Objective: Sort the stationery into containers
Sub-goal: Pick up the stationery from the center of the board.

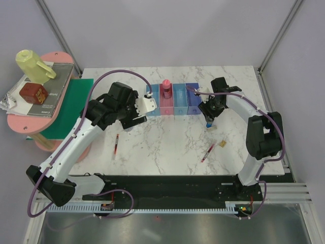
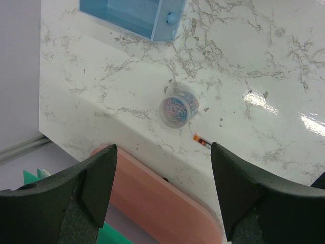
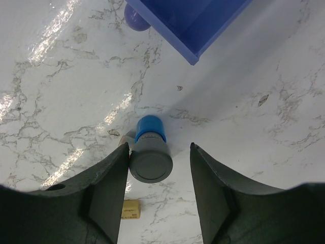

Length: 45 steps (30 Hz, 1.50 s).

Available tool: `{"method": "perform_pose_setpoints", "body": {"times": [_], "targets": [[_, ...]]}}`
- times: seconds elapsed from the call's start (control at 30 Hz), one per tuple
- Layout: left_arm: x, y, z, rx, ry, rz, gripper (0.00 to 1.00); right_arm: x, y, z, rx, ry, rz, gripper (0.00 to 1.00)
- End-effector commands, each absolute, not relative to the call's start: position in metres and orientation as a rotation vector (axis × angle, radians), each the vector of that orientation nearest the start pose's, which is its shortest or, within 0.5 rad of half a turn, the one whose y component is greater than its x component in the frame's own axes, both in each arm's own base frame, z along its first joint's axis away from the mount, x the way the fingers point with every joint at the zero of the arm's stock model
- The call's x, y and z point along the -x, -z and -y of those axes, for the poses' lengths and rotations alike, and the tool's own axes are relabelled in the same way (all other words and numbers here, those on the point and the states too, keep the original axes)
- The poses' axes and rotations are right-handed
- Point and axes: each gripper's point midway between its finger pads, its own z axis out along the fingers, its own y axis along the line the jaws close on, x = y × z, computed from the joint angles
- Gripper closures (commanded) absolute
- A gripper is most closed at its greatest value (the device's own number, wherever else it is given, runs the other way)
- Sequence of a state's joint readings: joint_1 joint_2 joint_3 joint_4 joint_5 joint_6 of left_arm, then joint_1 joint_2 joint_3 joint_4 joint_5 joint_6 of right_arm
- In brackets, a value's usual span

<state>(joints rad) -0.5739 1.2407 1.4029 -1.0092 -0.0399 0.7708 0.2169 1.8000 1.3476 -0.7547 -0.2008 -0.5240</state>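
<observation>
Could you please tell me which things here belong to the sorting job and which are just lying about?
Part of the job:
row of containers
pink glue stick
left red pen
right red pen
tan block
blue dark-topped piece
round clear tub

Just lying about:
yellow-green jug
books
red-brown cube
green sheet

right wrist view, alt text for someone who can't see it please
The open right gripper straddles a small blue, grey-capped piece on the white marble table, close to one finger with a gap to the other. A violet-blue bin corner shows above, a tan block below.
</observation>
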Motion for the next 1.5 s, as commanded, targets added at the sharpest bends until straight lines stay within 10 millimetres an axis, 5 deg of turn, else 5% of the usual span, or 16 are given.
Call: {"method": "perform_pose_setpoints", "body": {"times": [0.0, 0.6, 1.07, 1.2, 1.27, 1.47], "targets": [[-0.275, -0.271, 0.143, -1.458, -0.096, -1.881, 0.18, -0.378, -0.078, -0.094, 1.042, -0.171, -2.507, 0.41], [-0.277, -0.275, 0.143, -1.473, -0.108, -1.862, 0.18, -0.363, -0.080, -0.092, 1.080, -0.187, -2.512, 0.41], [-0.280, -0.274, 0.146, -1.481, -0.099, -1.863, 0.18, -0.357, -0.082, -0.096, 1.087, -0.234, -2.523, 0.81], [-0.277, -0.274, 0.153, -1.493, -0.052, -1.849, 0.18, -0.361, -0.112, -0.105, 1.054, -0.268, -2.462, 0.84], [-0.271, -0.270, 0.161, -1.508, 0.018, -1.847, 0.18, -0.368, -0.142, -0.109, 1.013, -0.273, -2.397, 0.85], [-0.246, -0.280, 0.207, -1.477, 0.402, -1.815, 0.17, -0.361, -0.211, -0.121, 0.923, -0.329, -2.254, 0.85]]}}
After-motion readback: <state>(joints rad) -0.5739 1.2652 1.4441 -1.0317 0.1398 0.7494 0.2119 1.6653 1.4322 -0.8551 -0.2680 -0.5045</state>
